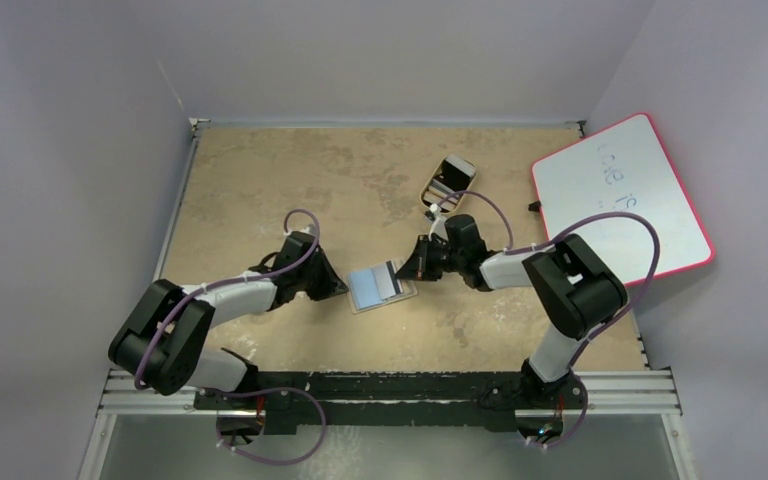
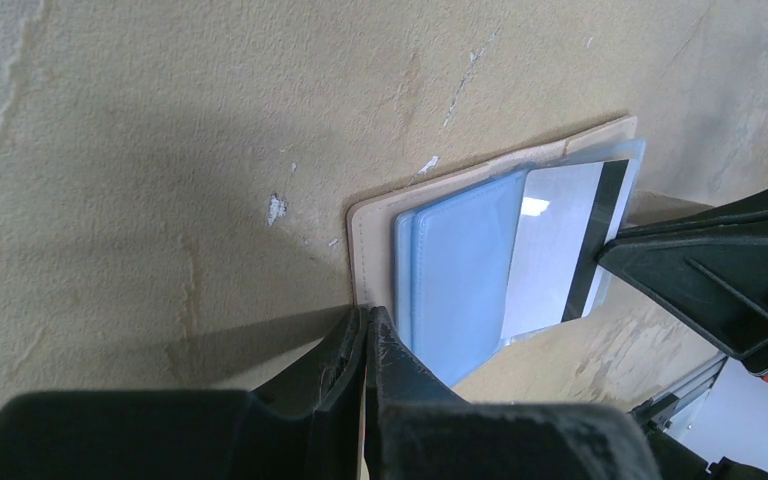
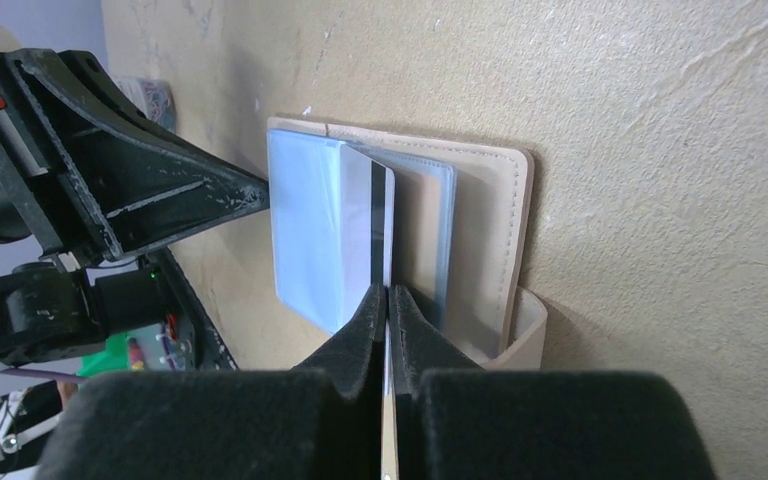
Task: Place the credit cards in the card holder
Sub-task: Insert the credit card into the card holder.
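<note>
The tan card holder lies spread open on the table between both arms. The holder's pale blue inner sleeve lies flat on its left panel. My left gripper is shut, and its tips rest on the holder's stitched left edge. My right gripper is shut on a credit card, pale with a black stripe. This card slants over the holder's middle, between the blue sleeve and the clear pocket. In the top view the two grippers, left and right, face each other across the holder.
An open, tan-rimmed box with cards in it lies at the back, behind the right arm. A whiteboard with a red rim leans over the table's right side. The metal rail carrying the arm bases runs along the near edge.
</note>
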`<state>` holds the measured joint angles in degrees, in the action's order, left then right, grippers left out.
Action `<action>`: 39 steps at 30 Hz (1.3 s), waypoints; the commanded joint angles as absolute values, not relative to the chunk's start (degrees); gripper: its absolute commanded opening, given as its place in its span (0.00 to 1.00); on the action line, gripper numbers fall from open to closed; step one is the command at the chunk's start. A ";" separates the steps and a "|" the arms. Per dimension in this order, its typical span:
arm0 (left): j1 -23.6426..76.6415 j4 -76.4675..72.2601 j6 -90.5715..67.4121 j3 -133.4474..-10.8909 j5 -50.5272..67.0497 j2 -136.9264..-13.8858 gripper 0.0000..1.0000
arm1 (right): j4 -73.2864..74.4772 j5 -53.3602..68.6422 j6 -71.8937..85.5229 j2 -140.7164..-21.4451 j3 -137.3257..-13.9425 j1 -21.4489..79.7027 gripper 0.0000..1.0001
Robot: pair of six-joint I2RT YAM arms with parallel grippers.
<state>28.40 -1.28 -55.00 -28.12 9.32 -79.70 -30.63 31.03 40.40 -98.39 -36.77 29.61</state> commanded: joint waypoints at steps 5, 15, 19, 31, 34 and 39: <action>29.09 -2.56 -56.07 -26.74 7.92 -79.28 0.00 | -32.98 31.12 42.06 -101.70 -38.09 31.95 0.00; 29.18 -2.37 -56.20 -26.85 7.82 -79.15 0.00 | -30.37 29.52 41.06 -101.03 -38.27 32.71 0.00; 29.26 -2.58 -56.75 -26.41 7.74 -78.87 0.00 | -30.06 29.04 41.54 -101.78 -39.28 33.93 0.00; 29.35 -2.88 -57.04 -26.66 7.98 -78.81 0.00 | -20.75 23.11 39.88 -100.44 -43.27 36.19 0.31; 29.37 -2.70 -57.04 -27.02 8.01 -79.29 0.00 | -20.30 22.05 39.64 -100.04 -43.67 36.18 0.35; 29.36 -2.19 -56.78 -27.94 8.15 -80.02 0.00 | -20.19 22.22 39.56 -100.80 -45.22 36.66 0.36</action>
